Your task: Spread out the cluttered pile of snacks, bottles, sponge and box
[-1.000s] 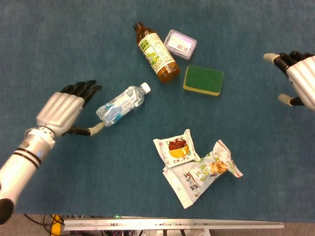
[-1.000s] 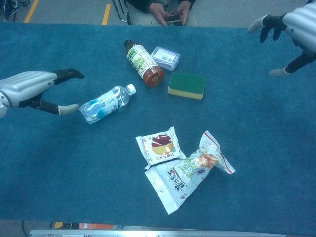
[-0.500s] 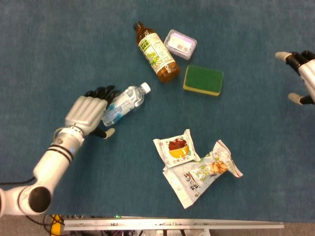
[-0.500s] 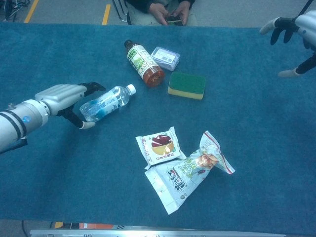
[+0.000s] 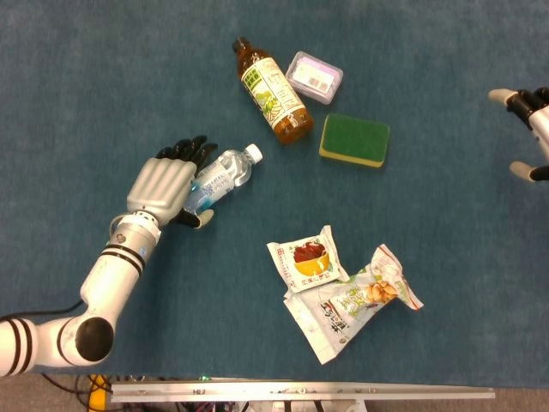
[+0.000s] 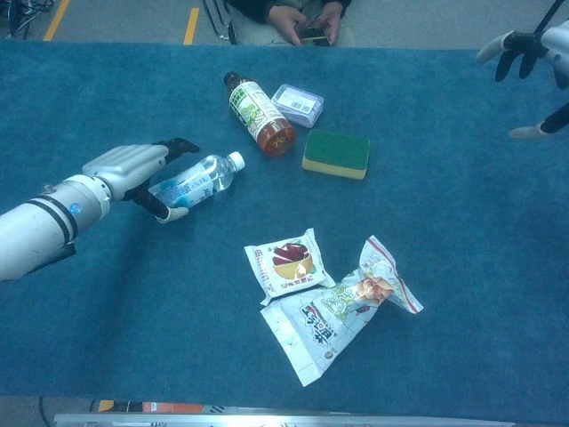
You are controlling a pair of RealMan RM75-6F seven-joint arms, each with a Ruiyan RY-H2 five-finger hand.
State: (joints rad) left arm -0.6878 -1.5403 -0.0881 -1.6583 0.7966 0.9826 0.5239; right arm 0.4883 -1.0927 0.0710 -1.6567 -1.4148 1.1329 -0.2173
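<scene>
— Left hand point(image 5: 165, 186)?
— Mine; fingers open around the water bottle point(image 5: 220, 177), mid-left on the surface point(image 5: 103, 77). Right hand point(image 5: 533, 129) spread, holding nothing, far edge.
— Remaining?
— Tea bottle point(image 5: 274, 91), box point(image 5: 314, 77), sponge point(image 5: 354, 140) crowd together; snack packets point(image 5: 343, 296) overlap. Roughly half done, I judge.

A seated person point(image 6: 298, 16) holds a phone point(image 6: 311, 36).

The tea bottle point(image 5: 273, 91), the water bottle point(image 5: 219, 177) and the snack bags point(image 5: 350, 304) all have labels, but the words are too small to read.
</scene>
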